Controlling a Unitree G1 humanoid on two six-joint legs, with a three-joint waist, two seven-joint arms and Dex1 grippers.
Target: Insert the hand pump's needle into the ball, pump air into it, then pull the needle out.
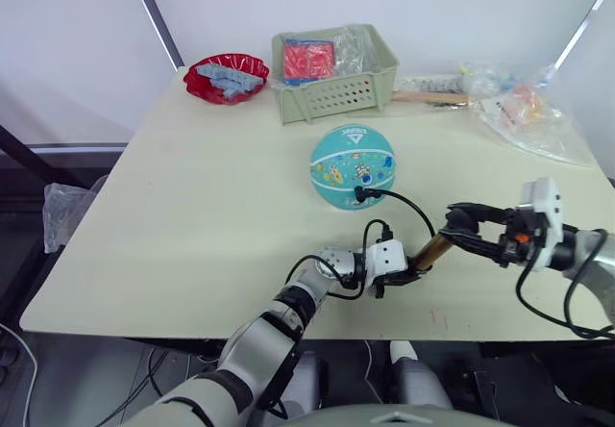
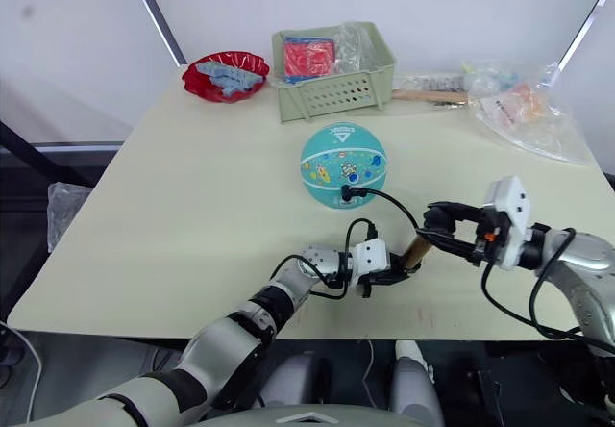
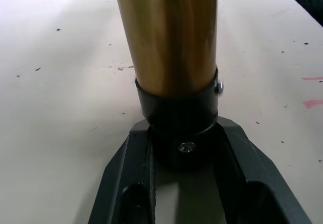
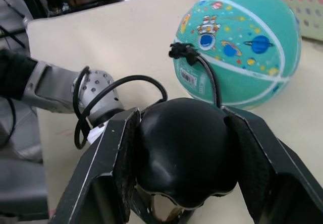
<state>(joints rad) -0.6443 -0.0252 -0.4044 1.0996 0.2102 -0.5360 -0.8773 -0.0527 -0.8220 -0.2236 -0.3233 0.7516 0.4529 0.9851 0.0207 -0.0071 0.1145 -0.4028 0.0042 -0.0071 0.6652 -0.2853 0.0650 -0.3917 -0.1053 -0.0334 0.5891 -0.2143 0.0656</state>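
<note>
- Ball (image 1: 353,166), teal with cartoon prints, rests mid-surface (image 1: 192,215), in front of a green basket (image 1: 332,73).
- Needle (image 4: 182,51) with its black fitting sits against the ball's near side; a thin black hose (image 1: 408,201) arcs from it back to the hand pump (image 1: 430,251).
- Left gripper (image 1: 404,271): forearm low along the near edge, jaws clamped on the black cap at the barrel's lower end.
- Right gripper (image 1: 459,225): arm reaches in from the right, jaws clamped on the pump's black handle (image 4: 181,148).
- Pump lies tilted between both grippers, near the ball.
</note>
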